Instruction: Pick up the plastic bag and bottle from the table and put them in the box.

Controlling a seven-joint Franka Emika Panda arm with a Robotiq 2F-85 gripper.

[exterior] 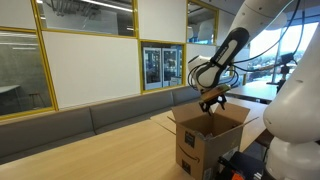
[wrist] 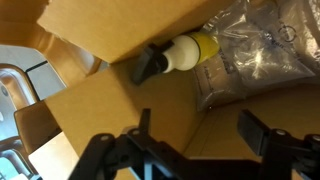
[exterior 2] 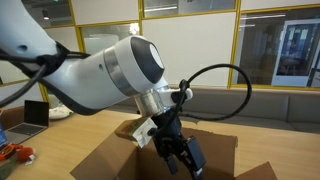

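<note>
In the wrist view the clear plastic bag (wrist: pixel 255 55) lies inside the cardboard box (wrist: pixel 120 110), at its upper right. A yellow bottle (wrist: pixel 190 50) with a white collar and a black nozzle lies next to the bag on the box floor. My gripper (wrist: pixel 195 125) is open and empty, its two black fingers spread above the box floor. In both exterior views the gripper (exterior: pixel 212 100) (exterior 2: pixel 178 152) hangs just over the open box (exterior: pixel 205 135) (exterior 2: pixel 105 160).
The box stands on a wooden table (exterior: pixel 110 150) with its flaps up. A grey bench (exterior: pixel 90 120) and glass partitions run behind. A laptop (exterior 2: pixel 35 115) and a white object (exterior 2: pixel 60 112) lie on the table at the left.
</note>
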